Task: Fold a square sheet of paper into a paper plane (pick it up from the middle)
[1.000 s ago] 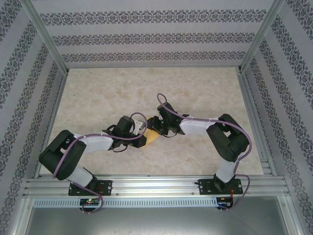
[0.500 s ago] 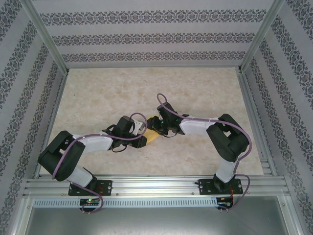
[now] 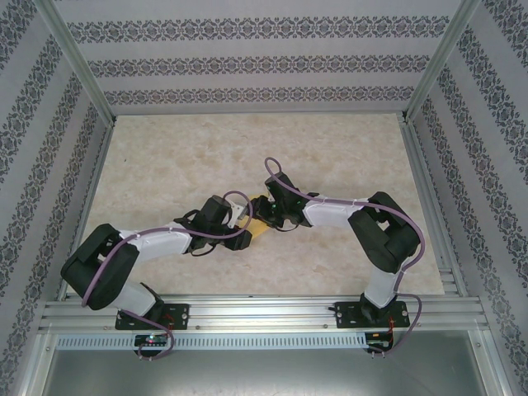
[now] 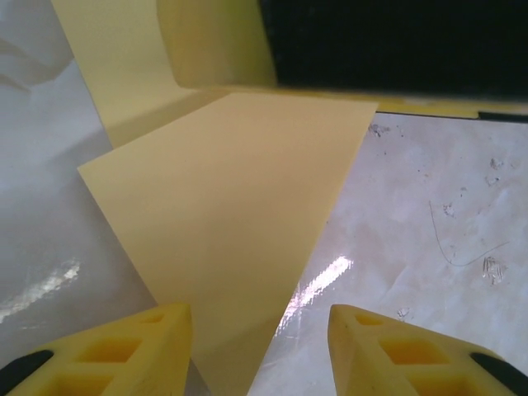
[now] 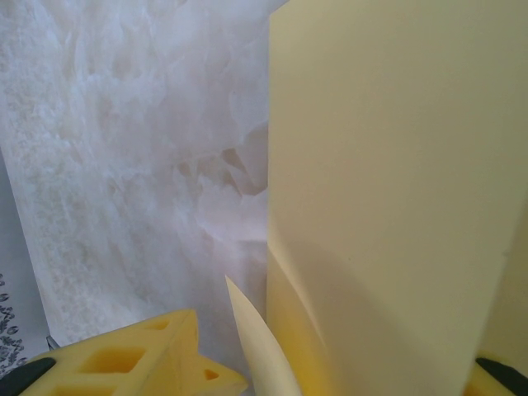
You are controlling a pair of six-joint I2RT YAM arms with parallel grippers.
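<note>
Left gripper (image 4: 260, 323) half spread, gripping nothing | yellow paper (image 4: 223, 214) folded, partly standing up off tabletop (image 4: 429, 214), pointed corner at 6 o'clock between its fingers | right gripper (image 5: 346, 355) at paper's 12 o'clock edge, jaws apart, paper between them.

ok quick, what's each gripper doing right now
left gripper: open, jaws either side of the yellow paper tip, not gripping it
right gripper: open, jaws wide apart with the yellow paper between them

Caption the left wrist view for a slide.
Open left gripper straddles the tip of the folded paper on the table.
</note>
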